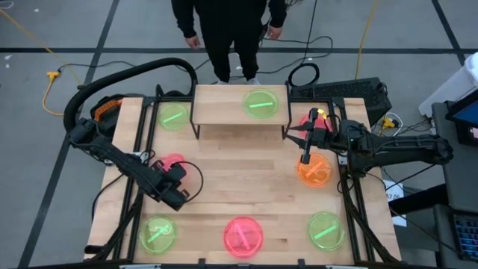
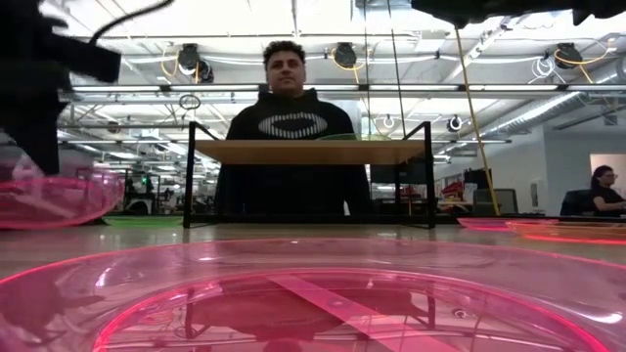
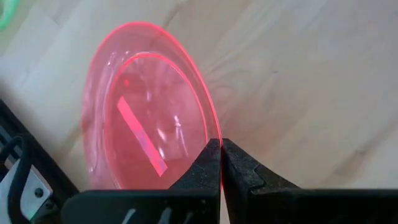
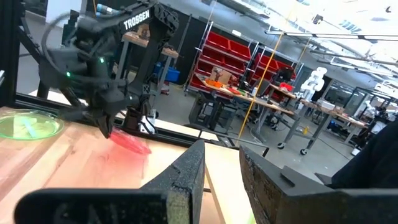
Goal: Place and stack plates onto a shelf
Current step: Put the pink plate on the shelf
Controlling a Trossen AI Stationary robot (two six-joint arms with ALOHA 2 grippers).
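A: What is gripped on the left side of the pale wooden desk (image 1: 224,179)?

B: A small round translucent neon-pink plastic plate (image 3: 146,109) is pinched by its rim between the clenched fingers (image 3: 205,168) of the left gripper (image 1: 176,179), and is seen tilted in the left wrist view.

A: And the right arm?

B: The right gripper (image 1: 305,158) is held over a translucent pink plate (image 1: 314,171) near the desk's right edge; its fingers (image 4: 193,165) are seen parted, with nothing between them.

A: Where is the shelf?

B: The low light-wood shelf on thin black legs (image 1: 224,104) is placed at the desk's far edge, and one green plate (image 1: 260,104) is seen lying on it. Another green plate (image 1: 173,116) lies just left of it on the desk. Two more green plates (image 1: 158,234) (image 1: 326,230) and a pink plate (image 1: 243,236) are lined along the near edge.

A: Is anyone seen behind?

B: A person in a dark sweatshirt (image 2: 290,147) is pictured standing beyond the shelf.
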